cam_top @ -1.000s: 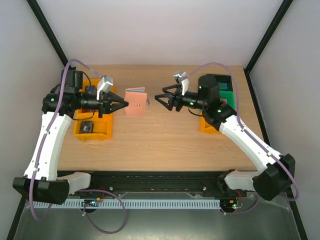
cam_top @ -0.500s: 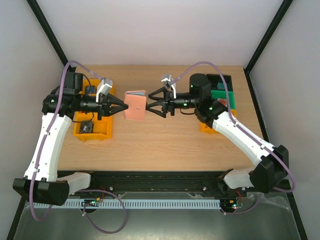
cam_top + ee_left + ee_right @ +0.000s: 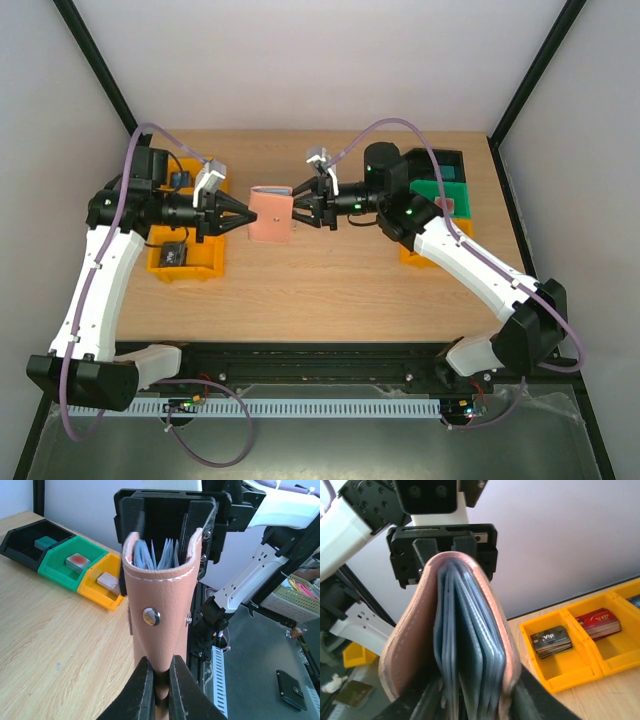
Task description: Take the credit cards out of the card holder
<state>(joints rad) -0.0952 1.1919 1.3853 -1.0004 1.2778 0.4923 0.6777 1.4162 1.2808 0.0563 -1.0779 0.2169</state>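
At frame centre both arms stretch level above the tabletop [image 3: 330, 290]. The left pincer [image 3: 246, 211] pinches the card holder [image 3: 270, 214] narrowly. The right pincer [image 3: 299, 212] straddles its open end; I cannot tell whether it grips.

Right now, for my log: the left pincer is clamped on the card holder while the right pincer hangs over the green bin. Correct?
No: the left pincer is clamped on the card holder, but the right pincer straddles the holder's opposite edge, away from the green bin, as the top external view shows.

Opposed wrist close-ups on card holder [image 3: 161, 587]
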